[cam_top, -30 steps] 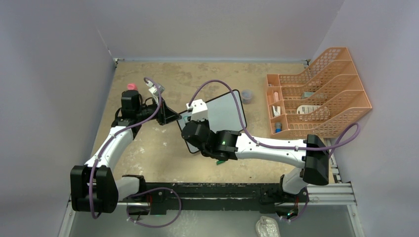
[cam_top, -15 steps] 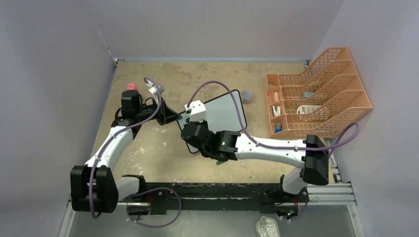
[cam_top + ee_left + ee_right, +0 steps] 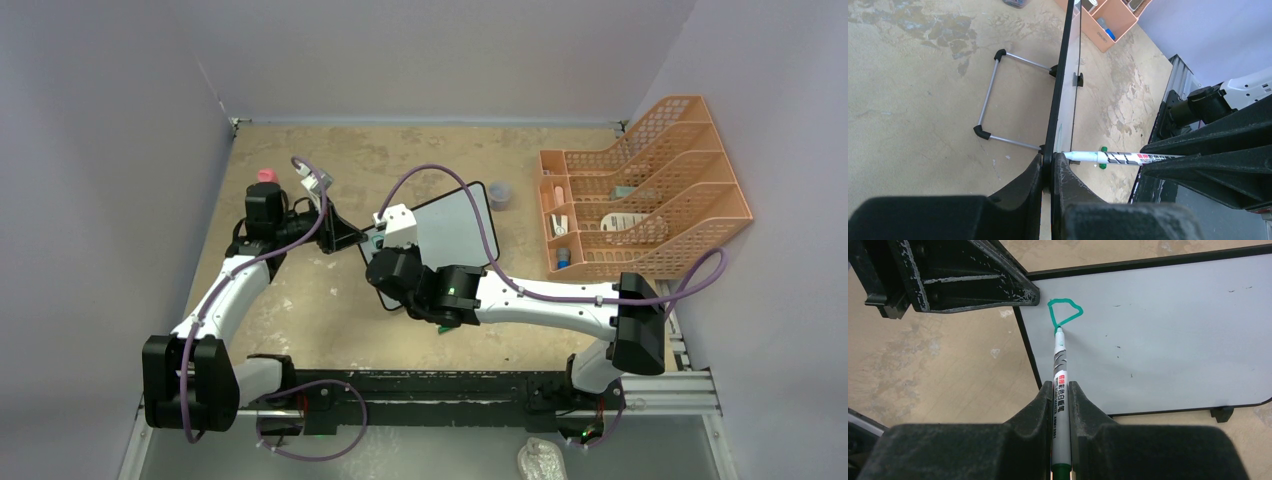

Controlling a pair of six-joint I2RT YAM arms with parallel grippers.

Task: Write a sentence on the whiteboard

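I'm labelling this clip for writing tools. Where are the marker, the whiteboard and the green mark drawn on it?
marker (image 3: 1060,375), right wrist view, on its white printed barrel.
whiteboard (image 3: 1173,330), right wrist view, on its bare white face.
green mark (image 3: 1063,301), right wrist view, on the loop's top stroke.

The small white board with a thin black frame (image 3: 455,228) stands in the middle of the tan surface (image 3: 400,160). The orange plastic mesh rack (image 3: 640,205) is well apart on its right. The black left gripper (image 3: 1048,162) sits on the board's left edge, and the white marker pen (image 3: 1060,370) touches its front just beside.
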